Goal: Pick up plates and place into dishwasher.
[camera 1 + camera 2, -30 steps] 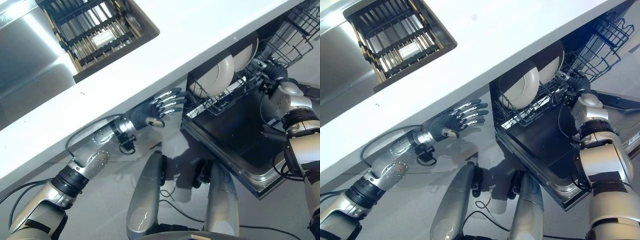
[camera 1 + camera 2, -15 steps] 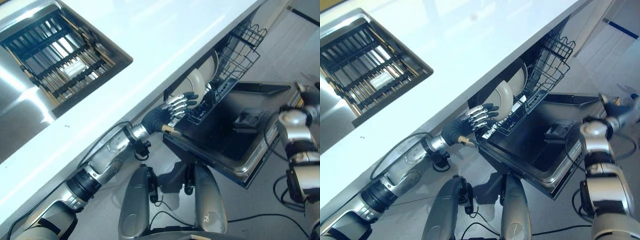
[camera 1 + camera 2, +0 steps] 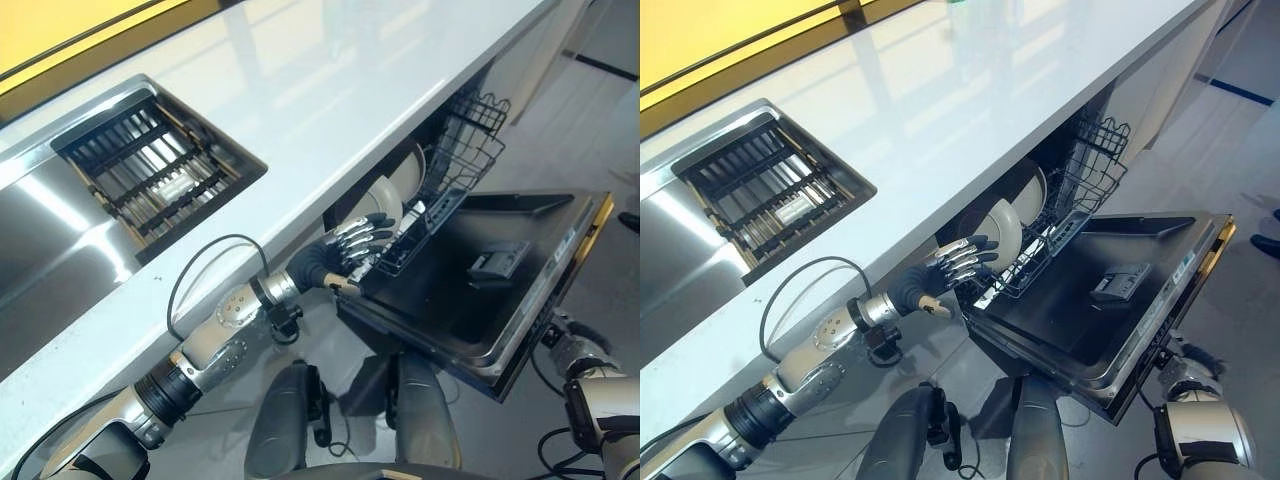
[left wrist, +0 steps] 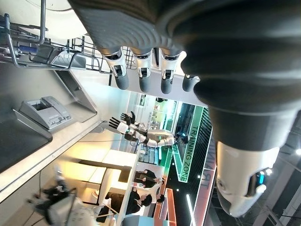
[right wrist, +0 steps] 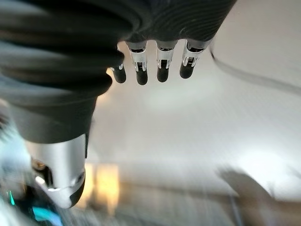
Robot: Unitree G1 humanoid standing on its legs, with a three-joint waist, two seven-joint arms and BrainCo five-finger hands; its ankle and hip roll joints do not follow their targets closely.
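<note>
Two plates (image 3: 1005, 226) were seen standing upright in the rack (image 3: 1065, 215), which was mostly pushed in behind the open door (image 3: 1110, 300) under the counter (image 3: 940, 110). The left hand (image 3: 940, 275) was held at the rack's near end, fingers straight, grasping nothing. The right hand (image 5: 150, 61) was seen released, fingers extended and empty.
</note>
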